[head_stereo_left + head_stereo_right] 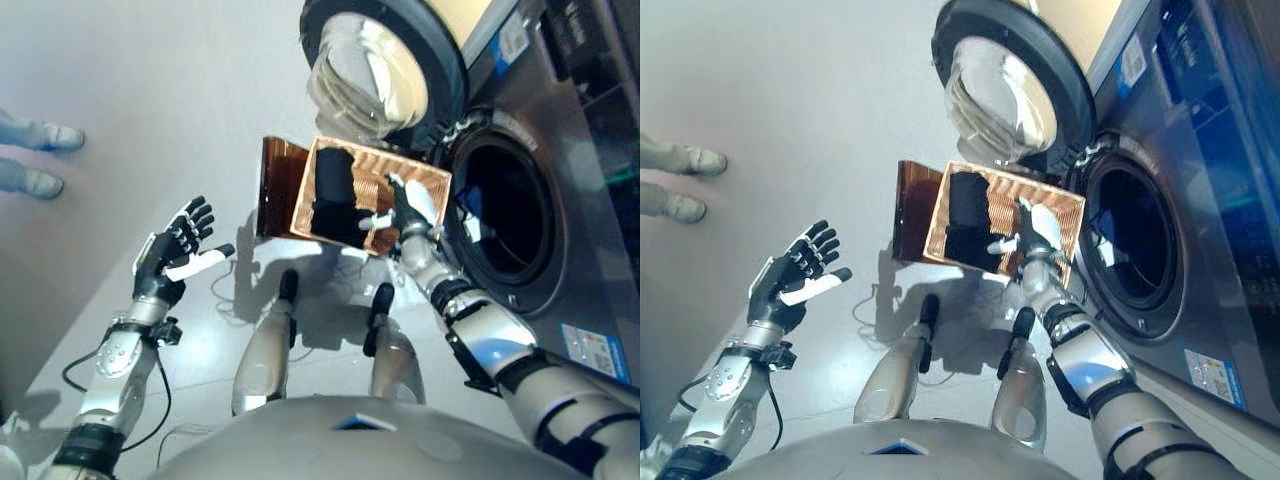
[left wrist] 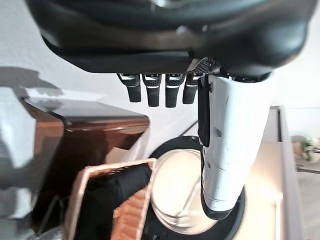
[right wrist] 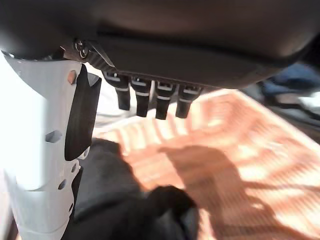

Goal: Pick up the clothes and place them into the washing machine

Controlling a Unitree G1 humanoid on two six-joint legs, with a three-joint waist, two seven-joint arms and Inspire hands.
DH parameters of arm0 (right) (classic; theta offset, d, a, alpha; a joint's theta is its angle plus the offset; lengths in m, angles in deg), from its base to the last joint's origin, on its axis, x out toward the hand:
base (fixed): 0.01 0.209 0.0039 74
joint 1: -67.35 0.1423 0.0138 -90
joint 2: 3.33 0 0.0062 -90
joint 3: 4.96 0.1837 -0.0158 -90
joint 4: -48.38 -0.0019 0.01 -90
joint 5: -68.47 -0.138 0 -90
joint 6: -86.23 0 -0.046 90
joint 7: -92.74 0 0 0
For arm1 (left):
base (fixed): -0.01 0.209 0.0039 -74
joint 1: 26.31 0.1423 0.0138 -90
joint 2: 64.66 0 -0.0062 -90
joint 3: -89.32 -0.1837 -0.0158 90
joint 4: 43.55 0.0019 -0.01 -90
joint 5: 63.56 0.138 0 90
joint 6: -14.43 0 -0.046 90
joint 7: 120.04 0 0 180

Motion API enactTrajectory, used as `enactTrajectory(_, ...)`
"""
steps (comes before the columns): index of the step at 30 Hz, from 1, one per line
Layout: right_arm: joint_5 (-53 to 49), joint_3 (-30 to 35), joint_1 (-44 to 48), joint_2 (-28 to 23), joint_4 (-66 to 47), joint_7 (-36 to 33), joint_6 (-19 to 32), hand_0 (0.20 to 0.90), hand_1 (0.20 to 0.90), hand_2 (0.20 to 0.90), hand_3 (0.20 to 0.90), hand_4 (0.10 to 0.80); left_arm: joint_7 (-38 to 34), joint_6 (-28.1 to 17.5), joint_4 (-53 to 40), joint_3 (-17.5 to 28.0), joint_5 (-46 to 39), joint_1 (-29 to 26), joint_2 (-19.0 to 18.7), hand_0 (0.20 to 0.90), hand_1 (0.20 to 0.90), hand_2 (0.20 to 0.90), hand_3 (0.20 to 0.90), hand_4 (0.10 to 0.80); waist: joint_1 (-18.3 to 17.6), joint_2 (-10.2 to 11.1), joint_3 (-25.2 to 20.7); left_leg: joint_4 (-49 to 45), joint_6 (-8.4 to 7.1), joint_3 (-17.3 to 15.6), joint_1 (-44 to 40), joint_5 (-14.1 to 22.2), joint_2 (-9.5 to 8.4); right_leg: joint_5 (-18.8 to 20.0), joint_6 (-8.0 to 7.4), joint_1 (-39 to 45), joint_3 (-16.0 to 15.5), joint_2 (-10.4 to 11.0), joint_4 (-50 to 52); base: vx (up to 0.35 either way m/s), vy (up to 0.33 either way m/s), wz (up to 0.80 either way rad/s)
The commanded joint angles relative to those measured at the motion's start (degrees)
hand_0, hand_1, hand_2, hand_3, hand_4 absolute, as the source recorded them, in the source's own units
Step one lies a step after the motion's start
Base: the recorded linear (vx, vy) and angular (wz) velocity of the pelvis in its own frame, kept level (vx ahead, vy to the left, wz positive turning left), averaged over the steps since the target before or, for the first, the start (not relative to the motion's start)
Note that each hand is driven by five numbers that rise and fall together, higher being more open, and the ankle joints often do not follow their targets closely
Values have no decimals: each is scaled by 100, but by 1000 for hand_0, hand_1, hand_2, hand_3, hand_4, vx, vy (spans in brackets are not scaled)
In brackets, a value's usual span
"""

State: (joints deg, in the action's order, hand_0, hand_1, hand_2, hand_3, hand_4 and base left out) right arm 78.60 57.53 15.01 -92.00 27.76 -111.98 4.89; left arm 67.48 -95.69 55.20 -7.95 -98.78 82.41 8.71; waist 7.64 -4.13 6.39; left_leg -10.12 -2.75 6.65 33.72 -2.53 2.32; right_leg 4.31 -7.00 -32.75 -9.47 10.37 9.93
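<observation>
Hovering over basket (image 1: 420,185), right hand (image 1: 408,212) beside open washer door (image 1: 375,65).

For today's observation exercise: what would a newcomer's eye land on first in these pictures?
The washing machine, its round door swung open, stands ahead to the right. In front of it a wicker basket holds dark clothes, with the open right hand over it. The left hand is open over the floor.

One basket (image 1: 425,185), one black garment (image 1: 335,195), one washing machine (image 1: 560,150) — two hands.
</observation>
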Motion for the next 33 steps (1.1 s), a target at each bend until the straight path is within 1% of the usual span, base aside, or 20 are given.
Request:
enactTrajectory(1, -189, -66, 451, -228, -338, -24, 191, 900, 900, 900, 900, 800, -33, -393, -871, 395, -69, 66, -386, 900, 900, 900, 900, 800, 41, -24, 142, 54, -72, -1, 394, -266, -173, -318, -46, 6, 49, 87, 201, -57, 24, 8)
enactTrajectory(5, -280, -12, 684, -445, -315, 12, 176, 900, 900, 900, 900, 800, -26, -403, -1067, 455, -145, 88, -505, 900, 900, 900, 900, 800, 76, -134, 278, -323, -23, -6, 740, -151, -269, -402, -17, -383, 160, 125, 622, -72, 49, 3)
enactTrajectory(11, -304, -67, 803, -474, -359, 99, 191, 900, 900, 900, 900, 800, -58, -403, -1068, 519, -277, 107, -511, 900, 900, 900, 900, 800, 84, -171, 368, -898, 77, -109, 1177, 90, -307, -500, -4, -825, 282, 200, 1107, -45, 57, 1)
enactTrajectory(12, -296, -94, 810, -485, -383, 125, 189, 900, 900, 900, 900, 800, -68, -415, -1088, 531, -271, 104, -527, 900, 900, 900, 900, 800, 76, -168, 369, -1028, 72, -107, 1165, 315, -325, -688, -29, -852, 326, 207, 1275, 28, 43, -8)
enactTrajectory(17, -233, -97, 872, -506, -331, 167, 159, 900, 900, 900, 900, 800, -54, -427, -1262, 579, -372, 117, -568, 900, 900, 900, 900, 800, 102, -242, 426, -1876, 133, -180, 1676, 611, -388, -939, 16, -1437, 464, 302, 2159, -48, 56, -1)
enactTrajectory(20, -168, -97, 868, -458, -281, 213, 153, 900, 900, 900, 900, 800, -24, -429, -1207, 619, -361, 204, -593, 900, 900, 900, 900, 800, 117, -249, 366, -2134, 158, -208, 1892, 733, -378, -1029, 43, -1682, 514, 346, 2435, -37, 44, 3)
enactTrajectory(24, -95, -139, 949, -456, -147, 228, 128, 900, 900, 900, 900, 800, 13, -419, -1197, 589, -370, 246, -666, 900, 900, 900, 900, 800, 149, -262, 324, -2125, 170, -231, 1964, 732, -381, -1021, 39, -1769, 513, 363, 2448, -26, 27, -4)
enactTrajectory(25, 43, -207, 1067, -432, -86, 200, 75, 900, 900, 900, 900, 800, 34, -387, -1260, 633, -411, 315, -789, 900, 900, 900, 900, 800, 160, -288, 295, -2079, 174, -229, 2097, 686, -380, -1021, 47, -1907, 549, 346, 2444, -41, 26, -3)
enactTrajectory(33, 349, -331, 1365, -537, 218, 169, -41, 900, 900, 900, 900, 800, 83, -397, -1305, 729, -474, 437, -936, 900, 900, 900, 900, 800, 223, -344, 240, -2158, 166, -222, 2315, 660, -419, -1073, 64, -2192, 610, 367, 2661, -23, 15, 4)
